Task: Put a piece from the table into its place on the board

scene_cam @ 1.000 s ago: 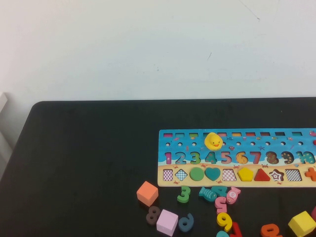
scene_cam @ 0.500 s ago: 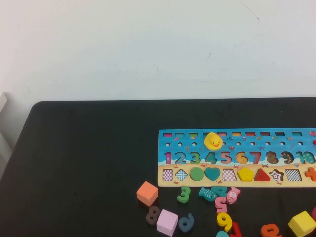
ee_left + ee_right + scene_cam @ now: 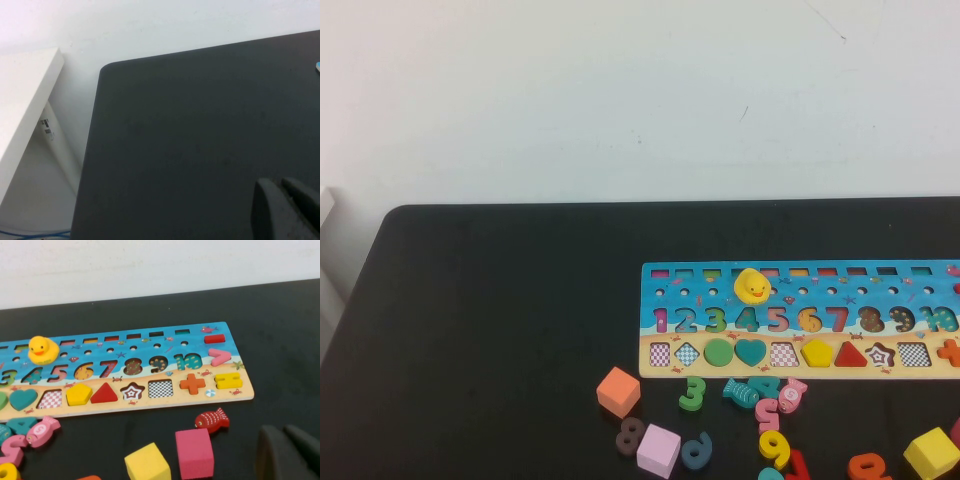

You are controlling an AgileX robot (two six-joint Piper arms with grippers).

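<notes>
Two grippers show only as dark fingertips at the edge of their own wrist views; neither appears in the high view. The left gripper [image 3: 286, 207] hangs over bare table [image 3: 500, 330], well apart from the board [image 3: 800, 318], its fingers pressed together, holding nothing; the right gripper [image 3: 290, 452] sits near the board's plus-sign end, high above the table, clear of a pink cube [image 3: 194, 453] and a red fish [image 3: 212, 420], its fingers likewise closed and empty.

One yellow pentagon piece [image 3: 817, 352] lies seated in its slot in the board's beige row, between a checkered slot and a red triangle [image 3: 850, 355]. One duck [image 3: 752, 286] stands on the board above the number 4.

Four cubes lie below the board: orange [image 3: 618, 390], lilac [image 3: 659, 450], yellow [image 3: 931, 452] and the pink one, which the high view cuts off. Several loose numbers lie among them, some cropped at the frame's bottom edge; I cannot count them surely.
</notes>
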